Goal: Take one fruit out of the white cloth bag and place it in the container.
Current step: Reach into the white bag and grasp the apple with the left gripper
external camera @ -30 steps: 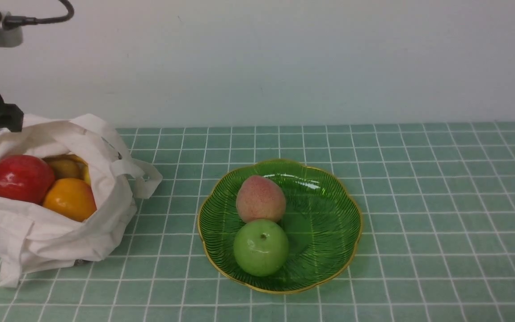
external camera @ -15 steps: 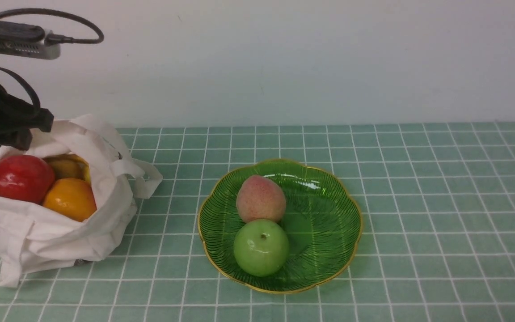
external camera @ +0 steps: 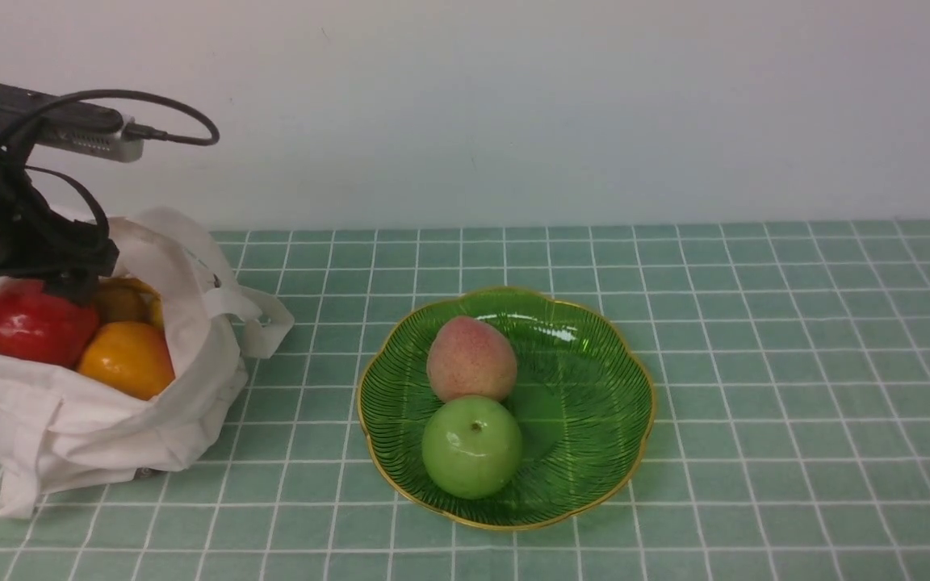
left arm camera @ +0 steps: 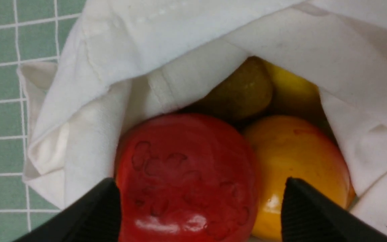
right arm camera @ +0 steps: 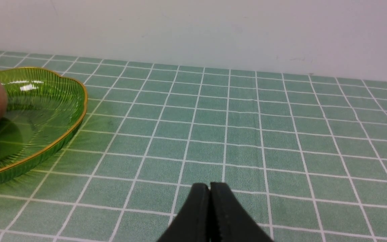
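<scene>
Now bag (external camera: 110,428): red apple (external camera: 29,327), orange fruit (external camera: 126,359); dish (external camera: 594,387): peach (external camera: 471,357), grn apple (external camera: 471,446); L gripper (left arm camera: 200,188) spread, R gripper (right arm camera: 209,188) closed.

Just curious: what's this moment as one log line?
left gripper: open over red apple in white cloth bag | right gripper: shut | green dish: peach, green apple

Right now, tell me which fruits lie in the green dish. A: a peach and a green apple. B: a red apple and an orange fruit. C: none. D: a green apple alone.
A: the peach and the green apple rest in the green dish, while the red apple sits in the white cloth bag.
</scene>
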`<state>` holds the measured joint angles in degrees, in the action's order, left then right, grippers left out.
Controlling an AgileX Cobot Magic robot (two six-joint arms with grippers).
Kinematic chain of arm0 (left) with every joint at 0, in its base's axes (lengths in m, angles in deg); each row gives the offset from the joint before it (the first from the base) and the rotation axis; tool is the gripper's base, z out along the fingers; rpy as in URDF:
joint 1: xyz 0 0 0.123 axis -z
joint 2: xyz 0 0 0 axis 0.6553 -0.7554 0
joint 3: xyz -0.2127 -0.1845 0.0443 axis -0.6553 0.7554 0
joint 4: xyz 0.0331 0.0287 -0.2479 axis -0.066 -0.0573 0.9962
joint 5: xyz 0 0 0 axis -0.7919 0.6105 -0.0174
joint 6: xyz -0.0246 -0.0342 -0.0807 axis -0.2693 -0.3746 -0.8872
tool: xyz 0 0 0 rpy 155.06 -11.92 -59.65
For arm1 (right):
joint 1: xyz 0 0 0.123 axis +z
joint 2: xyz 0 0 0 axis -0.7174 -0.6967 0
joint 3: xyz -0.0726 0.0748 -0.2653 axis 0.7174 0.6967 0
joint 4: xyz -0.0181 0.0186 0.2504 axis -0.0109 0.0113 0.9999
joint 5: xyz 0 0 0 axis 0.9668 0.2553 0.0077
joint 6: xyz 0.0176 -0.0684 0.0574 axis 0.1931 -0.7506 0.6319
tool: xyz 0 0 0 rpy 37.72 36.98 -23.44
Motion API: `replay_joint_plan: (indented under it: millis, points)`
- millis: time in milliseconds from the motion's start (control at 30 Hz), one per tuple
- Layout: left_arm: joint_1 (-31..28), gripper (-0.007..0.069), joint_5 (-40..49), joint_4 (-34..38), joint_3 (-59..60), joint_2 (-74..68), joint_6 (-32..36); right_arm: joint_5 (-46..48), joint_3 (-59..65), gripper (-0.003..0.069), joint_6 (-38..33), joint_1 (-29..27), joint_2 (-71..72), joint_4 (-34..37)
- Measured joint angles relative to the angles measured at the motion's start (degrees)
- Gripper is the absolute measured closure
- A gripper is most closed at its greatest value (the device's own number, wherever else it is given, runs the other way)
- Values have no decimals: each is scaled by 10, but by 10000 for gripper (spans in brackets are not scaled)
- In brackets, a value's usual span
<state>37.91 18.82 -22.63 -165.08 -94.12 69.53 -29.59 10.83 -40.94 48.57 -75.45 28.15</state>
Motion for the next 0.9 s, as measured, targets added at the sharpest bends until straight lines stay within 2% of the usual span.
replay_joint_plan:
  millis: [333, 567, 733, 900]
  points:
    - [0, 48, 17, -40, -1, -32, 0, 0, 0, 674, 0, 0, 0, 0]
    - [0, 50, 11, -42, -4, -41, 0, 0, 0, 674, 0, 0, 0, 0]
    - [0, 112, 9, -43, -10, -53, -6, 0, 0, 674, 0, 0, 0, 0]
    - [0, 111, 12, -42, -11, -51, -17, 0, 0, 674, 0, 0, 0, 0]
